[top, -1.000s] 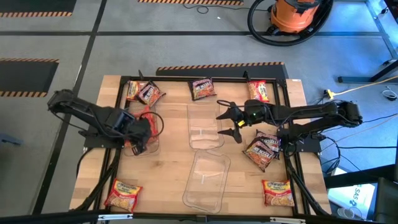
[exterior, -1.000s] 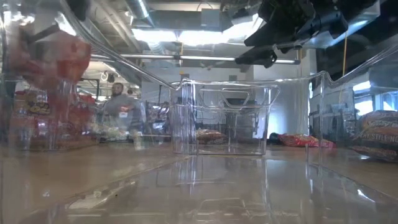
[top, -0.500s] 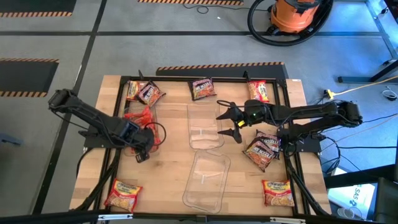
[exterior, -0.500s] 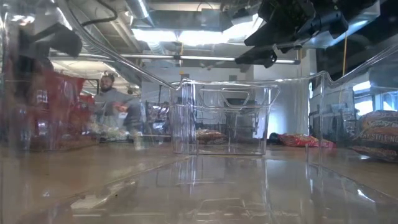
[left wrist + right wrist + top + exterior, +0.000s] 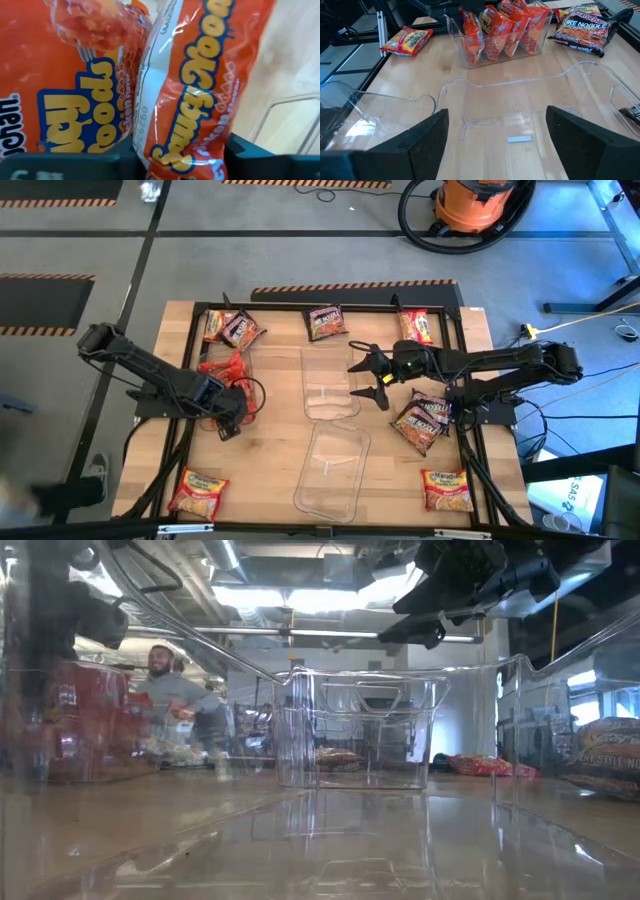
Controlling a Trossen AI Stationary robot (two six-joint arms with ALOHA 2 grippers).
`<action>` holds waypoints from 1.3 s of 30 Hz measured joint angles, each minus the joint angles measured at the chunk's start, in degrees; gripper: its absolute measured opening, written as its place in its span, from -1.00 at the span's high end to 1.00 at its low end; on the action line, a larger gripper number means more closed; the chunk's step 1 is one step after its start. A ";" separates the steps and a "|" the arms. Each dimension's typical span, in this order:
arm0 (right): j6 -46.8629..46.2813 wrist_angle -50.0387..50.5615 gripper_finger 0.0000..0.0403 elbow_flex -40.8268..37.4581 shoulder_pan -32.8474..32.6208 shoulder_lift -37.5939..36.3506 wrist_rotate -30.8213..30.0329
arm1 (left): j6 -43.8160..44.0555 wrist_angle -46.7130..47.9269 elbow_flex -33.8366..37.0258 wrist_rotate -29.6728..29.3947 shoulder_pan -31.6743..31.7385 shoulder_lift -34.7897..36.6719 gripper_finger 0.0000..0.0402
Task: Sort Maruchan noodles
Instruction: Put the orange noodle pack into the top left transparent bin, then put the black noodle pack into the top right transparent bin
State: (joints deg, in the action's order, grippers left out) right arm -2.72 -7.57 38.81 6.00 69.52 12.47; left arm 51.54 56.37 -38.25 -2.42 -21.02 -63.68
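1. L gripper [image 5: 228, 423] down at the near end of the L clear bin [image 5: 536, 42], fingers a little apart astride the edge of an orange packet [image 5: 200, 85]; can't tell if they pinch it or are loose.
2. L bin holds orange-red ramen packets [image 5: 492, 32] stood on edge, approx four, packed side by side. Print legible up close: "Saucy Noods" in yellow on blue outline.
3. R gripper [image 5: 368, 377] hangs over the R rim of the middle clear bin [image 5: 329, 383], fingers spread wide, holding nothing.
4. Middle bin: no packets, only a small white label on its floor. Third clear bin [image 5: 332, 471] just nearer the front edge than the R gripper, also no packets.
5. Loose packets on the table [image 5: 270, 450]: dark "Fire Noodle" packet [image 5: 583, 29] beyond the middle bin; dark pair [image 5: 422, 420] just beside R arm; red-yellow one [image 5: 416, 327] behind R gripper; yellow ones at front L [image 5: 198, 490] and front R [image 5: 447, 488]; two more at far L corner [image 5: 231, 328].
6. Low view: person [image 5: 175, 700] in the room behind the table.
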 joint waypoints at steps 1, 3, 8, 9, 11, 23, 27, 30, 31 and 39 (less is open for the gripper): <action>0.00 0.00 -0.54 0.02 0.00 0.00 0.00 | -0.49 0.03 0.01 0.40 0.00 0.00 0.34; 0.00 0.00 -0.54 0.00 0.00 0.00 0.00 | -0.90 0.06 0.01 1.58 0.01 0.00 0.26; 0.00 0.00 -0.54 0.01 0.00 0.00 0.00 | -0.86 2.48 -1.70 4.75 0.94 1.24 0.18; 0.00 0.00 -0.54 0.02 0.00 0.00 0.00 | -0.86 3.87 -2.55 5.09 1.15 1.66 0.18; 0.00 -0.01 -0.54 0.00 0.00 0.00 0.00 | -1.03 6.95 -4.72 5.16 1.74 2.21 0.18; -1.01 -0.02 -0.54 0.01 0.00 0.02 0.00 | -14.29 -1.48 -22.70 -21.96 5.16 4.31 0.19; -3.53 1.93 -0.54 0.01 0.00 -0.56 0.00 | -28.59 -23.08 -19.25 -21.72 5.16 3.18 0.19; -4.89 4.93 -0.54 0.02 -0.04 -1.96 0.11 | -36.84 -38.25 -14.91 -15.70 5.10 0.84 0.19; -5.69 6.71 -0.54 0.02 -0.04 -2.76 0.13 | -38.46 -42.73 -13.63 -13.73 5.11 -0.21 0.19; -14.12 18.80 -0.54 0.02 -4.93 -10.71 0.77 | -40.13 -61.36 -9.32 -9.66 4.53 -11.79 0.19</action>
State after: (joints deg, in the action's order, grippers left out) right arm -16.84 11.23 38.83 1.07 58.80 13.24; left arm 11.40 -4.99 -47.57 -12.08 -16.48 -75.47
